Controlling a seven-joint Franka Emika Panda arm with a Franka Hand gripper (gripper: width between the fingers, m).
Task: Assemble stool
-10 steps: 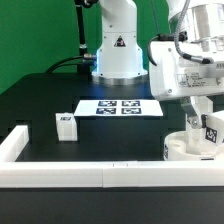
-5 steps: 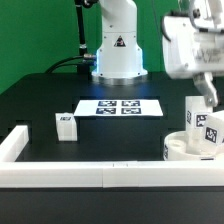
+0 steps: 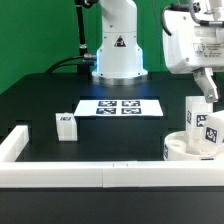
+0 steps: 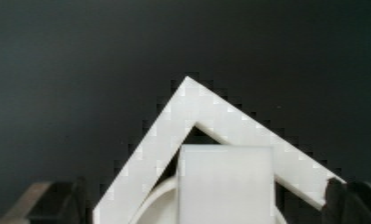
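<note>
The round white seat (image 3: 178, 150) lies in the front corner at the exterior view's right. Two white legs stand on it, both with tags. A third tagged leg (image 3: 66, 124) stands alone on the table at the exterior view's left. My gripper (image 3: 207, 92) hangs open and empty just above the legs on the seat. In the wrist view my gripper (image 4: 200, 205) shows dark fingers (image 4: 50, 200) far apart, with a leg's white top (image 4: 226, 180) below and between them, not touched.
White border rails run along the front (image 3: 90, 176) and the exterior view's left (image 3: 15, 146); the front rail's right corner shows in the wrist view (image 4: 185, 100). The marker board (image 3: 120, 107) lies before the robot base (image 3: 117, 55).
My gripper was low at the legs on the seat one second ago. It has risen clear of them, and an upright leg now stands free on the seat.
</note>
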